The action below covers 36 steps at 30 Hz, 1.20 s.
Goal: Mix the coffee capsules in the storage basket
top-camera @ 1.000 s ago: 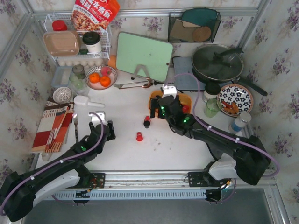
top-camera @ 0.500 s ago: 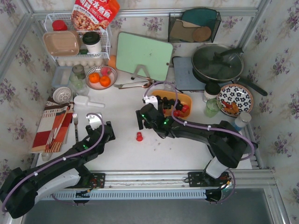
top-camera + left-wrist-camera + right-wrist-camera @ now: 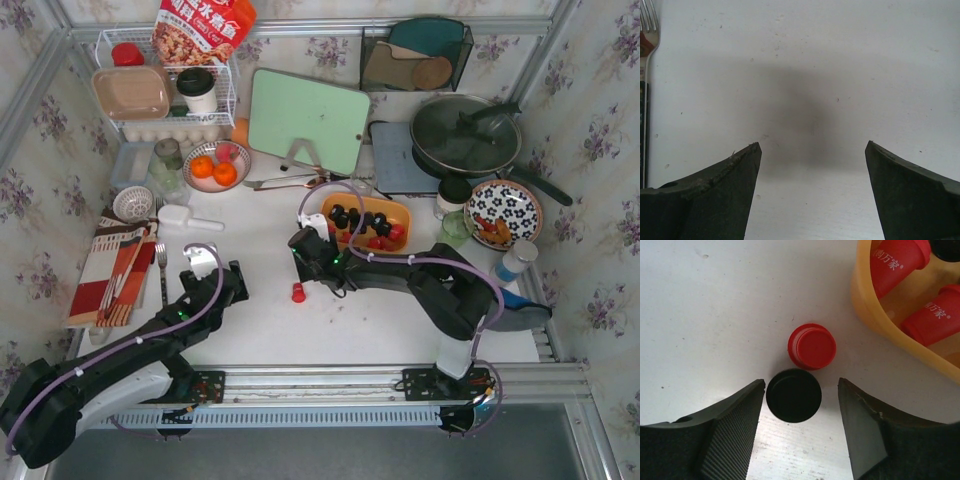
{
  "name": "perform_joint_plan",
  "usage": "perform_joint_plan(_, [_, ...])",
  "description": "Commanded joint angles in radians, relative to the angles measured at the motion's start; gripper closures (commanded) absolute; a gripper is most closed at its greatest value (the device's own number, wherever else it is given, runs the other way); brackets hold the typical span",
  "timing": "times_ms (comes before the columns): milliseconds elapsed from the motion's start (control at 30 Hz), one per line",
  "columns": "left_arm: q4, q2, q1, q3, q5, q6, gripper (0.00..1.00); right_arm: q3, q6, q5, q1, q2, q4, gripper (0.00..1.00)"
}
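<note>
The orange storage basket (image 3: 400,213) sits at mid-table holding black capsules (image 3: 345,215) at its back and red capsules (image 3: 385,236) along its front and right. Its rim (image 3: 863,305) and red capsules (image 3: 897,259) show in the right wrist view. My right gripper (image 3: 303,258) is low over the table just left of the basket. It is open (image 3: 801,385) around an upright black capsule (image 3: 793,395), with a red capsule (image 3: 811,346) just beyond. Another red capsule (image 3: 298,293) stands loose on the table. My left gripper (image 3: 232,280) is open and empty (image 3: 812,150) over bare table.
A fork (image 3: 161,265) (image 3: 646,75) and striped cloth (image 3: 110,270) lie left of the left gripper. At the back are a green cutting board (image 3: 308,120), a bowl of oranges (image 3: 215,168), a lidded pan (image 3: 465,135), a patterned plate (image 3: 503,213) and a wire rack (image 3: 165,90).
My right gripper has moved left, from over the basket down to the loose capsules on the table. The left arm has hardly moved.
</note>
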Motion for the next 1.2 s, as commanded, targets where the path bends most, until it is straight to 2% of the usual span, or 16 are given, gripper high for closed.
perform_joint_plan(0, [0.028,0.015,0.002,0.009,-0.001,0.000,0.12,0.020,-0.013,0.011,-0.004,0.025,0.015,0.36])
perform_joint_plan(100, [0.027,0.020,0.003,0.011,0.002,0.000,0.11,0.023,-0.015,0.012,-0.003,0.026,0.015,0.46])
perform_joint_plan(300, [0.029,0.023,0.005,0.011,0.004,-0.002,0.10,0.020,-0.015,0.004,-0.004,0.008,0.003,0.77])
perform_joint_plan(567, [0.031,0.025,0.008,0.011,0.007,-0.002,0.09,0.027,-0.027,-0.001,-0.004,-0.125,-0.021,0.78])
perform_joint_plan(767, [0.032,0.036,0.012,0.015,0.014,-0.002,0.09,0.014,-0.089,0.106,-0.024,-0.257,-0.011,0.78])
perform_joint_plan(900, [0.032,0.042,0.015,0.019,0.017,-0.002,0.09,-0.033,-0.105,0.168,-0.112,-0.314,0.008,0.77])
perform_joint_plan(1167, [0.033,0.060,0.017,0.029,0.024,0.001,0.09,-0.152,-0.065,0.113,-0.331,-0.370,0.060,0.73])
